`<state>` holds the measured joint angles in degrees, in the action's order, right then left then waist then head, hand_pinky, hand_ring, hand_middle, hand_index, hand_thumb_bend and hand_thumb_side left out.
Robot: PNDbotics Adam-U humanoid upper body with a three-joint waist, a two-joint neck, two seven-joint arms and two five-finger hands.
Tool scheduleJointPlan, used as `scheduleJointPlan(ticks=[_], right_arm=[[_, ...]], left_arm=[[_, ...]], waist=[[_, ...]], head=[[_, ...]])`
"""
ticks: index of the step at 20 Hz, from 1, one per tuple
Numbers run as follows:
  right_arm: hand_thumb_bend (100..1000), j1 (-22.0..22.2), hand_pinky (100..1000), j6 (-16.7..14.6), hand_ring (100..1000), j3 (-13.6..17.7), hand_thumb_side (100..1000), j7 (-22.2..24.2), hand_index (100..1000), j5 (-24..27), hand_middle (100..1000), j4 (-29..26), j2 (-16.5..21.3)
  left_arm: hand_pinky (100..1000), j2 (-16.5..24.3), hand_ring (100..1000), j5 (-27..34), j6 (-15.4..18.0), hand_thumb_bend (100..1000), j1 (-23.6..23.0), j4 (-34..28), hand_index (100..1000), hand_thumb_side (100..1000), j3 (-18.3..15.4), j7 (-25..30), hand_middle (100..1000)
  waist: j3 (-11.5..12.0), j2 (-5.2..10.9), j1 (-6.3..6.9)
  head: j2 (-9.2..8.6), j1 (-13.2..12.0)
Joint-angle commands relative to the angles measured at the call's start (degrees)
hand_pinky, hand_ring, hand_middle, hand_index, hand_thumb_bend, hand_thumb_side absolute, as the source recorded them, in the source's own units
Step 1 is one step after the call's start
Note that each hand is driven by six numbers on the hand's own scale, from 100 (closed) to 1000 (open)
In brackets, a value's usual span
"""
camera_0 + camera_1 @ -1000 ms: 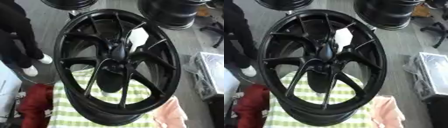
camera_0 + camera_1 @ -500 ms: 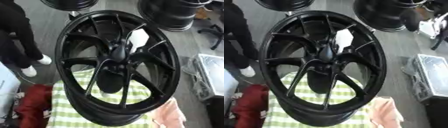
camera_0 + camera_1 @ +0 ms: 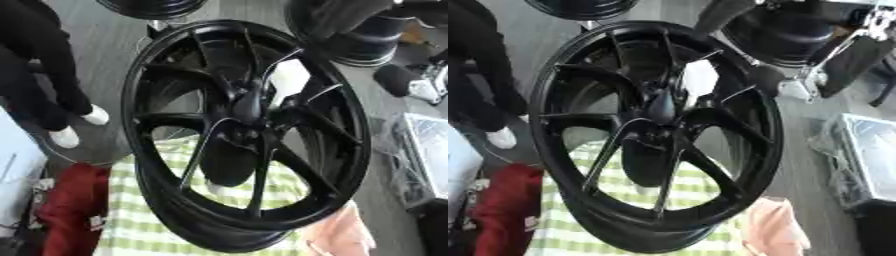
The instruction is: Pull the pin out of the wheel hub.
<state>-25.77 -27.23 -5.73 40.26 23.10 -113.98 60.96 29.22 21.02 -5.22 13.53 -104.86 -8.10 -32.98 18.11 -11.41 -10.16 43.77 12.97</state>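
Black wheel (image 3: pixel 166 119) lies flat, face up, on a green-and-white checked cloth (image 3: pixel 140 225) at the picture's centre. Its face is turned to the camera, so the hub axis points upward. A dark arm (image 3: pixel 721 12) enters from the top right and slants down to the wheel's upper rim. The right hand is lost against the rim; whether it is open or closed cannot be told. Hub (image 3: pixel 248 106) sits at the spoke junction. A pin there cannot be made out, black on black.
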Motion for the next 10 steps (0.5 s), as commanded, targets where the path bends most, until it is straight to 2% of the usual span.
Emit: scheduleJointPlan(ticks=[1, 4, 7, 10], right_arm=[[100, 0.1, 930, 1.1, 839, 1.6, 300, 0.5, 879, -2.8, 791, -0.6, 1.3], [100, 0.9, 934, 3.8, 836, 1.8, 410, -1.3, 883, -5.4, 790, -0.6, 1.3], [117, 1.1, 937, 6.6, 845, 3.0, 464, -3.9, 887, -8.2, 796, -0.6, 1.3], [128, 0.8, 938, 9.4, 855, 2.3, 504, -6.6, 888, -11.1, 801, -0.6, 1.3]], left_arm=[[626, 1.5, 646, 0.3, 0.3, 172, 0.4, -0.7, 796, 837, -1.1, -1.0, 798], [626, 1.5, 646, 0.4, 0.3, 172, 0.5, -0.8, 795, 838, -1.0, -1.1, 797], [626, 1.3, 646, 0.4, 0.2, 174, 0.8, -0.8, 795, 838, -0.8, -0.9, 797], [626, 1.1, 645, 0.6, 0.0, 172, 1.3, -0.8, 795, 839, -0.3, -0.5, 797]], waist=[[0.2, 0.73, 0.39], [0.5, 0.68, 0.28], [0.6, 0.61, 0.24], [1.1, 0.54, 0.26]], head=[[0.34, 0.6], [0.34, 0.7], [0.34, 0.8], [0.34, 1.2]])
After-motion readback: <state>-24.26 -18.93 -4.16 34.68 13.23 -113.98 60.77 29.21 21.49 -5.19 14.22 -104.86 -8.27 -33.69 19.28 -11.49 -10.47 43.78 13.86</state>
